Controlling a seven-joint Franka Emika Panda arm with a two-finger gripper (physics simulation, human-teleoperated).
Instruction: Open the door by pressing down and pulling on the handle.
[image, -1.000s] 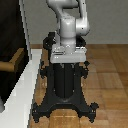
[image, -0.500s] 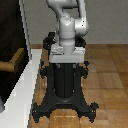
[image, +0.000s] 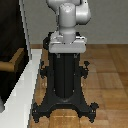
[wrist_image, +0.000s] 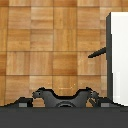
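A simulated room with a wooden parquet floor (image: 107, 75). In the exterior view, a grey-white robot arm (image: 70, 20) rises from a tall black pedestal (image: 64, 75) with splayed black feet resting on the floor near the middle of the scene. Along the exterior view's left stands a white frame (image: 25, 95), a broad pale ledge and upright post running from the bottom left corner up toward the top edge. Behind that frame sits the door (image: 10, 30), a dark black-brown panel filling the upper left corner. The handle (image: 14, 61), a short tan wooden lever, juts out from the door's lower part, just beside the frame's inner edge and well apart from the pedestal. The arm's upper links fold above the pedestal; the gripper itself is in sight in front of it. The wrist view looks across the parquet floor: the black pedestal feet spread along one edge of the picture, and a white block of the frame stands at one side, with a thin dark bar, too small to identify with confidence, sticking out from it. Two fingertips appear near the bottom of the wrist view, wide apart, so the gripper is open.
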